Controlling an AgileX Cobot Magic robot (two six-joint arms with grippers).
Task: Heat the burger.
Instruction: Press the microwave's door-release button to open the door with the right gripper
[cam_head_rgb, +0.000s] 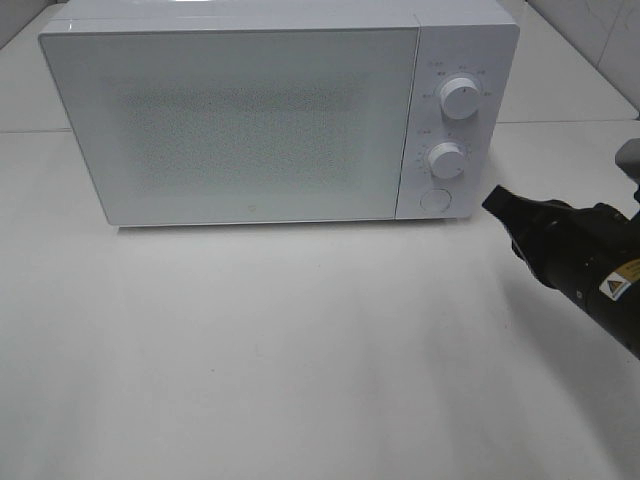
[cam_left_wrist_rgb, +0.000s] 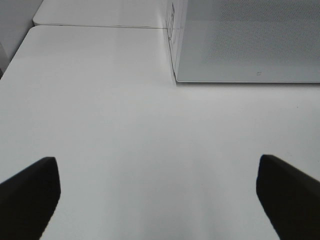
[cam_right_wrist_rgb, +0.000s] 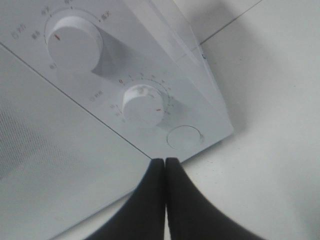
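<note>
You have one microwave on one white table. It carries two knobs, an upper knob and a lower knob, plus one round button. Two grippers show: left gripper, right gripper.

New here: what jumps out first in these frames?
The big white microwave, door shut, fills the back of the table. The black right hand, shut, sits just off its round button, below the two knobs. No burger shows anywhere.

Microwave interior hidden behind dotted door; lettering round upper dial too small to read; right arm and left gripper cropped by frame edges.
</note>
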